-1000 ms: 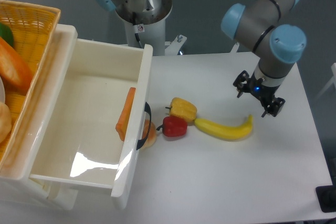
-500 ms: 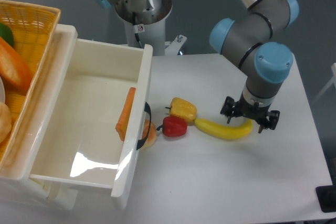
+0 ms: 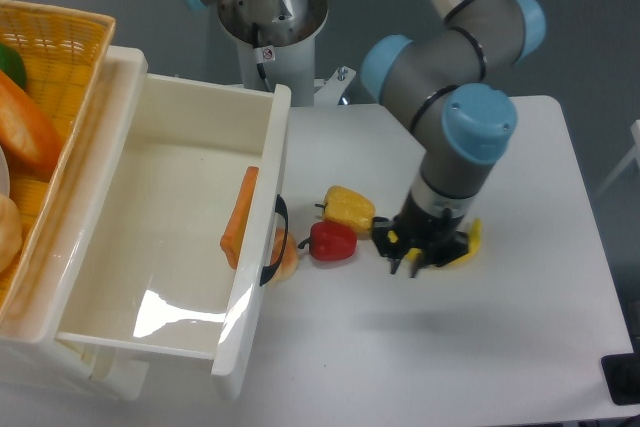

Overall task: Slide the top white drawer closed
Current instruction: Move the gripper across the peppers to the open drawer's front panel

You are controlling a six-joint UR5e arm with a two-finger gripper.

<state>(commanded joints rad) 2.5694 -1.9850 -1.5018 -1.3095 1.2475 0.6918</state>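
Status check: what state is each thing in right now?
top white drawer: pulled open
carrot: leaning on the drawer's front wall
gripper: over the banana, jaw state unclear
banana: on the table, mostly hidden
red pepper: on the table
yellow pepper: on the table

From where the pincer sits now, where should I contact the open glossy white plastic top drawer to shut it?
Push the flat front panel of the top white drawer near its curved black handle, coming from the table side; the orange carrot leans on its rim.

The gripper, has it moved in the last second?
Yes. The gripper has moved left and down in the camera view, from right of the banana to over it, nearer the red pepper.
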